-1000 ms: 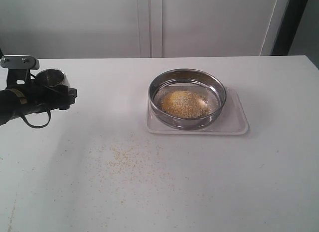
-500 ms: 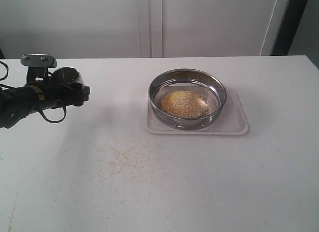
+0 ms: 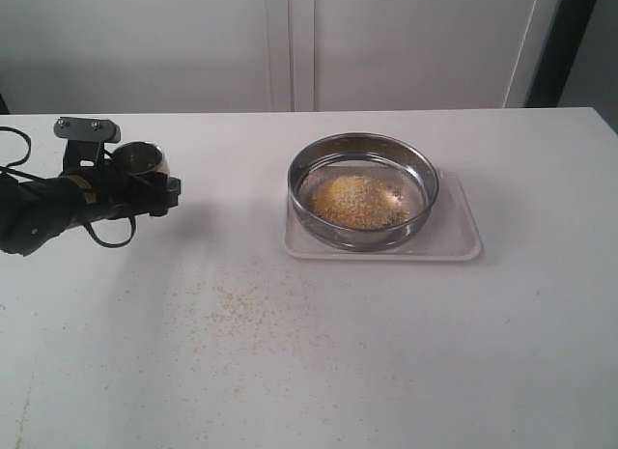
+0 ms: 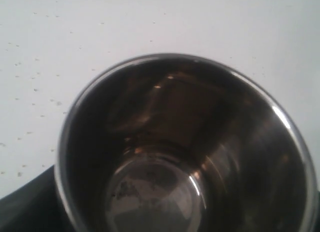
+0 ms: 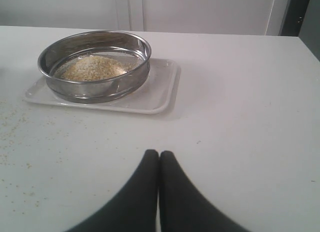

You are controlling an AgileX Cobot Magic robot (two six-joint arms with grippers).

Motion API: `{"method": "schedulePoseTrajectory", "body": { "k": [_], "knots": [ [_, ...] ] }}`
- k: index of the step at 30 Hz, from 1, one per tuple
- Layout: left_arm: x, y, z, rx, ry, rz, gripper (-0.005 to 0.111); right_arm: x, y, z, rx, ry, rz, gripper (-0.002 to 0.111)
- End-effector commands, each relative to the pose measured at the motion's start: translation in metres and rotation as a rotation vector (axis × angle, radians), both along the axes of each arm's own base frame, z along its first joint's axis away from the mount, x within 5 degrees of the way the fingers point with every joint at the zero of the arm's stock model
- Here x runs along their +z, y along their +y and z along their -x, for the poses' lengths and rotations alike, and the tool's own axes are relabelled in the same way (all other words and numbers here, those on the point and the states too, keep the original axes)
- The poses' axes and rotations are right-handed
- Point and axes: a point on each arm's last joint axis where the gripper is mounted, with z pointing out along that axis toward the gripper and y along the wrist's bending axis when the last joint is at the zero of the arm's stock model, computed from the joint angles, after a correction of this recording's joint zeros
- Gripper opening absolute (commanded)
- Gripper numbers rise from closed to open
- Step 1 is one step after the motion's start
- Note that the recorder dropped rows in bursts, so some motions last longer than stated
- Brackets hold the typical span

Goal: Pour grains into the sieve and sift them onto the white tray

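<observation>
The sieve [image 3: 338, 233] stands on the white tray [image 3: 454, 242] right of the table's middle, with a heap of yellow and beige grains [image 3: 357, 200] on its mesh. Over the table's left side, my left gripper [image 3: 153, 185] is shut on a small steel cup [image 3: 138, 158]. The left wrist view looks straight into this cup [image 4: 185, 142], and its inside appears empty. My right gripper [image 5: 159, 155] is shut with nothing in it, low over the bare table in front of the sieve [image 5: 100, 87], grains [image 5: 95, 66] and tray [image 5: 161, 87]. The exterior view does not show it.
Spilled grains [image 3: 241, 309] lie scattered over the table in front of the cup and left of the tray. A pale wall or cabinet [image 3: 290, 43] runs behind the table's far edge.
My left arm has carried the cup to the right, toward the sieve. The sieve, tray and grains have stayed put.
</observation>
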Motion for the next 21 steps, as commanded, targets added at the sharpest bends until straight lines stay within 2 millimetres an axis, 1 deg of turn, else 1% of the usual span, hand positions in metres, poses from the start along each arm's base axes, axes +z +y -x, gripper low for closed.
{"method": "schedulePoseTrajectory", "body": {
  "k": [1, 8, 14, 21],
  "knots": [
    [-0.007, -0.002, -0.002, -0.012, -0.004, 0.013, 0.0, -0.002, -0.001, 0.0, -0.009, -0.003, 0.006, 0.0],
    [-0.008, -0.002, -0.002, -0.015, -0.005, 0.007, 0.0, -0.002, -0.001, 0.0, -0.009, -0.003, 0.006, 0.0],
    [-0.021, -0.003, -0.001, -0.015, 0.021, 0.01, 0.0, -0.002, -0.001, 0.0, -0.009, -0.003, 0.006, 0.0],
    [-0.02, -0.003, -0.001, -0.025, 0.017, 0.007, 0.001, -0.002, -0.001, 0.0, -0.009, -0.003, 0.006, 0.0]
  ]
}}
